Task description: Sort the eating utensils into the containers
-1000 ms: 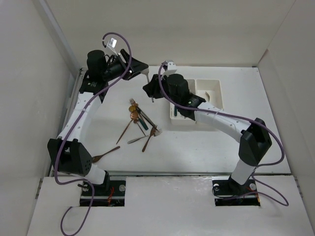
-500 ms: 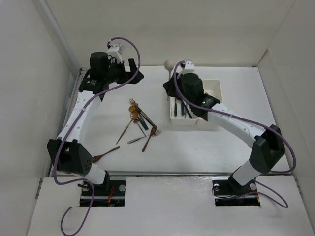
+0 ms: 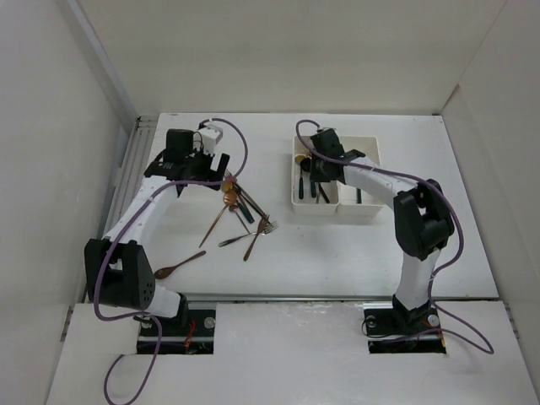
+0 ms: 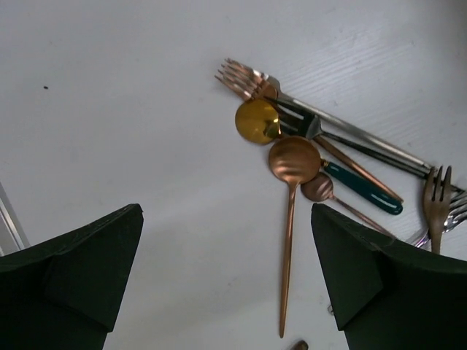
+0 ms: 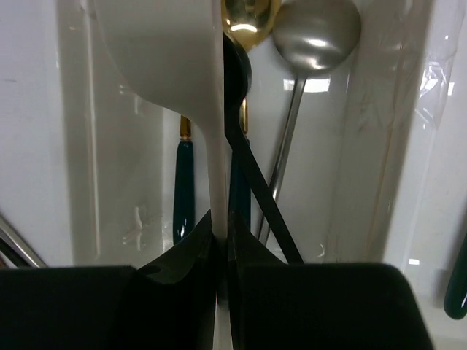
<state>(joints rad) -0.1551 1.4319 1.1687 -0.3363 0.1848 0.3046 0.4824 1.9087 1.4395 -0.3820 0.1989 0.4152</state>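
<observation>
Lying well to the left of the joined white bins [image 3: 325, 210], near the front edge of the matte white table [image 3: 422, 253], is a brown wooden spoon [image 3: 179, 267], alone and apart from the rest. Further back on that side, the left gripper [image 4: 226, 219] hovers above the bare surface with its dark, wedge-shaped jaws spread wide and nothing between them. Just beside it, toward the bins, lies a crossed pile of slim metal utensils [image 3: 241, 207]. It includes a round polished gold spoon bowl [image 4: 257, 121], a copper spoon [image 4: 294, 160] with a long thin handle, a smaller copper spoon [image 4: 318, 187], a copper fork [image 4: 244, 79], a glossy teal handle [image 4: 361, 188] and another fork [image 4: 436, 197] at the pile's bin-side edge. The bins are smooth, shiny plastic. In the left one, the right gripper [image 5: 222, 244] is pinched tight on the flat handle of a white spoon [image 5: 164, 51]. Its broad bowl hangs over a black spoon [image 5: 263, 204], a gold spoon [image 5: 248, 18], a silver spoon [image 5: 317, 33] and a teal-handled piece [image 5: 184, 189] already lying inside.
</observation>
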